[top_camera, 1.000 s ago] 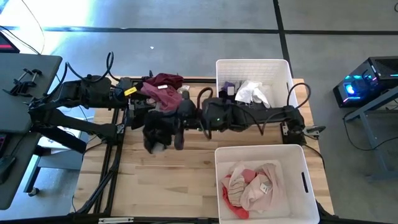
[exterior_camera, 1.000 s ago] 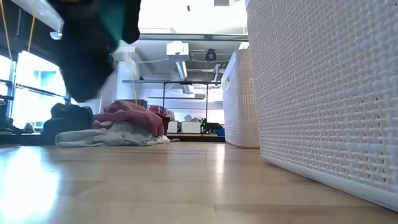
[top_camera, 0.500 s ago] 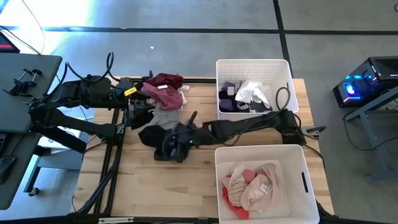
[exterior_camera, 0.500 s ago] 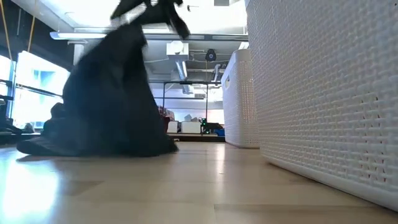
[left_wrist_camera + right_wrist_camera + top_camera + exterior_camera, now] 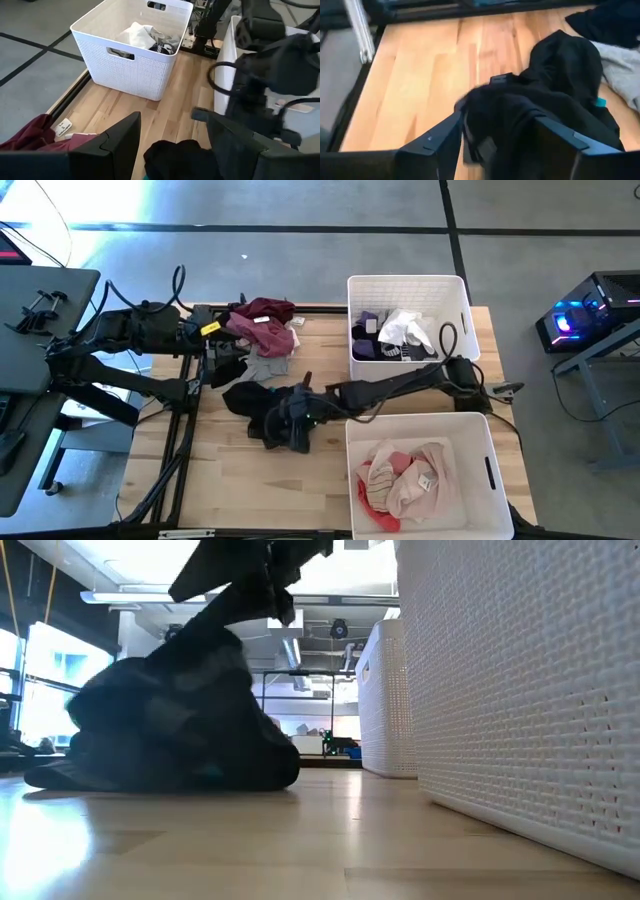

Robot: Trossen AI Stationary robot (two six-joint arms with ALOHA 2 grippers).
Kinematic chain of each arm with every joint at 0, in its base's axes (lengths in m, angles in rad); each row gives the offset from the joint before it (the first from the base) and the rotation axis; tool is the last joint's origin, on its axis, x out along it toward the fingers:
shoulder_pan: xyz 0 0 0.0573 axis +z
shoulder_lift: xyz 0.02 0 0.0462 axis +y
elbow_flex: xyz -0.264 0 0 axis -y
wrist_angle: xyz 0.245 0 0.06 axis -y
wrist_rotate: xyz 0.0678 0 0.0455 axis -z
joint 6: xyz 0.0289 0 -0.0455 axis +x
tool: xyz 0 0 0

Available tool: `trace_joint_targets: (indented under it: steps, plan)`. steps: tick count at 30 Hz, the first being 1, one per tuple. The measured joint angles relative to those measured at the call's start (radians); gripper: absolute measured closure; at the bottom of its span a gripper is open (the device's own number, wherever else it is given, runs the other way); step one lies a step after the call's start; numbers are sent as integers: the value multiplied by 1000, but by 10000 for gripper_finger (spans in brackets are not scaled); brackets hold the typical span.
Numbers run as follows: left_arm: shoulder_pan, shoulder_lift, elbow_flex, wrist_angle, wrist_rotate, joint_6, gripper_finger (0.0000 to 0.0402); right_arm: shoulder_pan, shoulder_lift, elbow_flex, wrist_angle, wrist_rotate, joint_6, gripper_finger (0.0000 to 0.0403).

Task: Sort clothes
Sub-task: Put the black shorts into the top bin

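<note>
A black garment (image 5: 250,402) lies heaped on the table's middle, and shows in the low view (image 5: 180,730) and the right wrist view (image 5: 560,75). My right gripper (image 5: 290,430) is low over its near-right part and open, with a black fold between its fingers (image 5: 497,120). More clothes, maroon (image 5: 262,312) and grey (image 5: 268,366), are piled at the far left. My left gripper (image 5: 228,365) stands open beside that pile with nothing between its fingers (image 5: 170,117). My right gripper comes at the black garment slanting down from the table's right. Its open fingers (image 5: 435,145) stand on either side of a raised fold (image 5: 505,107). I cannot tell whether they touch the cloth. The garment's bulk rests on the table.
A white bin (image 5: 405,280) at the far right holds white and purple clothes. A second white bin (image 5: 350,470) at the near right holds pink and red ones, and its wall (image 5: 520,690) is close to my right gripper. Bare wood lies at the near left.
My right gripper has gone down and toward the table's near edge with the black garment. The garment hung clear of the table a second ago and now lies heaped on it.
</note>
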Motion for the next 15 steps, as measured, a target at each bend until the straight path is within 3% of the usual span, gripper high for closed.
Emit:
trace_joint_targets:
  steps: [9, 15]
  plan:
    - [0, 3, -8, -25, 0, 3, 186, 38, 105, -2, -6, -8, -87, 190]
    - [0, 12, -8, -24, 4, 9, 186, 55, 181, -2, 5, 117, -111, 209]
